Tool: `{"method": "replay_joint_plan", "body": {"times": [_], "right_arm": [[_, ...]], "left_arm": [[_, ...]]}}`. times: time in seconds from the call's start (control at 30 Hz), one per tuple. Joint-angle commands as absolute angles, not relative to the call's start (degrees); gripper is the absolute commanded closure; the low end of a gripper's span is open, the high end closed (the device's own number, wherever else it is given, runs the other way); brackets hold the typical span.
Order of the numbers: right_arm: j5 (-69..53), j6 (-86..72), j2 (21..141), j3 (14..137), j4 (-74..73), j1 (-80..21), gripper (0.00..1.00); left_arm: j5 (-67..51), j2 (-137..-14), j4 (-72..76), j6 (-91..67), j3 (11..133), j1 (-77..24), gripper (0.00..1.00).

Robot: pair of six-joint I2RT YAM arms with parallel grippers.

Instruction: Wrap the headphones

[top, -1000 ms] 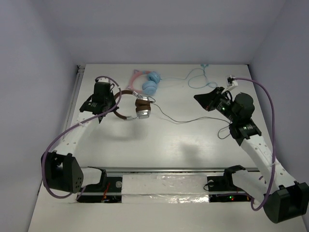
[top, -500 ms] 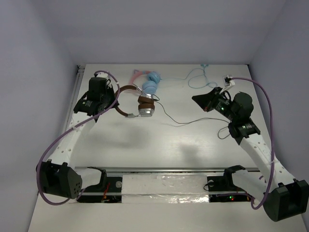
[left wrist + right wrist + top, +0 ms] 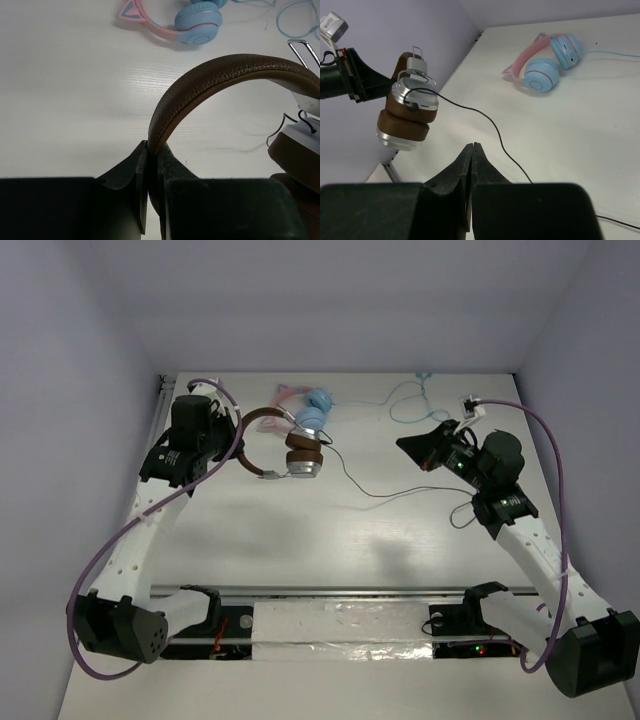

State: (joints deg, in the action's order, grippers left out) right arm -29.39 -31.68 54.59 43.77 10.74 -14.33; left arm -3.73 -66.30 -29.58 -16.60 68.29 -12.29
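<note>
The headphones [image 3: 303, 457] hang off the table at the back left, their brown headband [image 3: 220, 70] pinched in my left gripper [image 3: 152, 150], which is shut on it. The silver ear cups with brown pads [image 3: 409, 116] dangle together below the band. A thin black cable [image 3: 385, 494] trails from the cups across the table toward the right arm. In the right wrist view the cable [image 3: 496, 134] passes just right of my right gripper [image 3: 473, 146], whose fingers are pressed together with nothing between them. That gripper [image 3: 405, 444] hovers at the middle right, pointing at the headphones.
Pink cat-ear headphones [image 3: 310, 408] with blue cups lie at the back, just behind the brown pair. Their pale blue cable [image 3: 408, 400] loops toward the back right, near its small pale blue plug [image 3: 477, 405]. Walls close in on three sides of the table.
My left arm has drawn back toward the far left corner, swinging the held headphones a little farther back and right. The right gripper's last small gap has shut.
</note>
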Motion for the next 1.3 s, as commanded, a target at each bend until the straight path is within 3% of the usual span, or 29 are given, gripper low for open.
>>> {"method": "replay_joint_plan", "body": {"times": [0.0, 0.1, 0.23, 0.33, 0.53, 0.87, 1.27], "right_arm": [[-30.0, -30.7, 55.3, 45.0, 13.7, -14.7, 0.99], [-30.1, -30.2, 55.3, 45.0, 13.7, -15.2, 0.91], [-31.5, -29.0, 54.8, 44.8, 14.5, -15.7, 0.66], [-33.8, -27.8, 55.5, 45.0, 15.0, -16.4, 0.53], [-30.6, -22.1, 60.5, 45.7, 12.7, -24.5, 0.37], [-25.3, -22.1, 68.4, 43.4, 16.5, -24.5, 0.34], [-21.7, -27.1, 69.0, 35.4, 22.4, -24.5, 0.5]], "left_arm": [[-7.3, -63.3, -27.1, -17.9, 72.8, -12.5, 1.0], [-8.3, -62.9, -26.5, -18.0, 73.1, -12.5, 1.0], [-10.7, -62.7, -24.0, -19.0, 73.3, -12.5, 1.0], [-12.7, -62.8, -22.7, -19.9, 74.5, -12.5, 1.0], [-16.7, -63.4, -22.1, -20.6, 77.8, -12.5, 1.0], [-19.1, -61.1, -22.2, -20.0, 78.5, -12.5, 1.0], [-22.1, -62.8, -18.7, -22.6, 80.3, -12.5, 1.0]]}}
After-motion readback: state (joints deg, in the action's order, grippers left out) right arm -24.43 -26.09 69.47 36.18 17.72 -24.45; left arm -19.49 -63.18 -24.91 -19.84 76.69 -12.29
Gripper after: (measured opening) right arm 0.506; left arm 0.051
